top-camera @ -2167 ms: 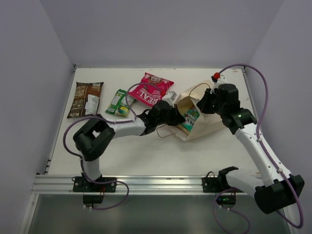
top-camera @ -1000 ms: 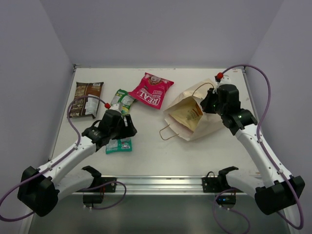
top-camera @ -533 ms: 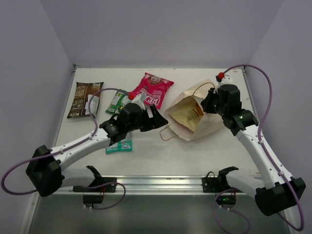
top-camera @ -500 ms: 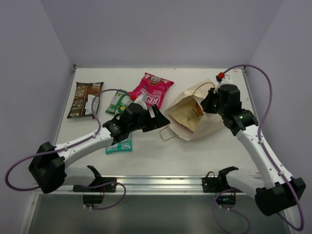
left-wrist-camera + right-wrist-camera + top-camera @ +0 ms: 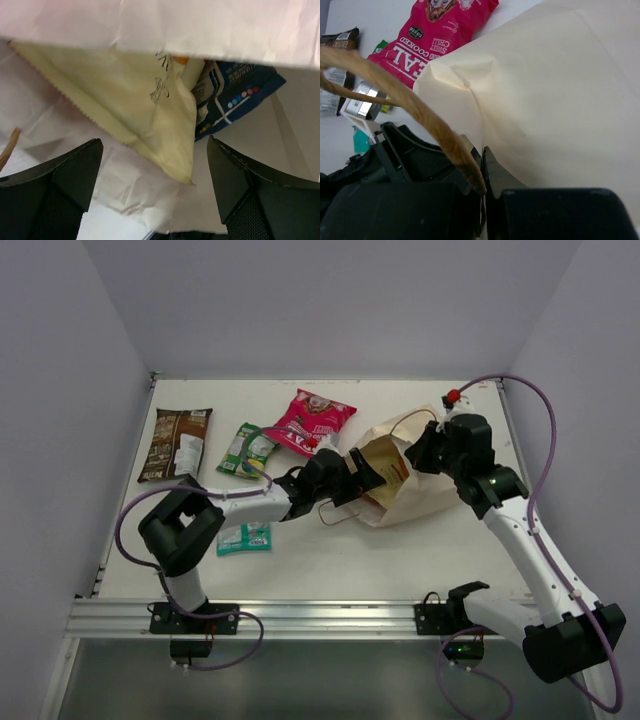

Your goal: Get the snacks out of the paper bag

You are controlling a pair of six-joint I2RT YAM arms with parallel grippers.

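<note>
The paper bag (image 5: 425, 495) lies on its side, mouth facing left. My right gripper (image 5: 420, 448) is shut on the bag's upper edge (image 5: 482, 165), next to a cord handle (image 5: 420, 115), holding the mouth up. My left gripper (image 5: 365, 472) is open at the mouth, nothing between its fingers (image 5: 60, 185). Just ahead inside lie a cream-and-orange chips packet (image 5: 130, 95) and behind it a blue packet (image 5: 235, 95). Out on the table are a dark brown packet (image 5: 175, 443), a small green one (image 5: 246, 450), a magenta one (image 5: 310, 422) and a teal one (image 5: 245, 537).
The bag's lower cord handle (image 5: 335, 512) loops onto the table under my left wrist. Side walls and a back wall close in the table (image 5: 330, 560). A metal rail (image 5: 300, 618) with the arm bases runs along the near edge.
My left arm has swung right from the teal packet, left lying on the table, to the bag's mouth, its jaws now closing. My right gripper has kept its hold on the bag's edge.
</note>
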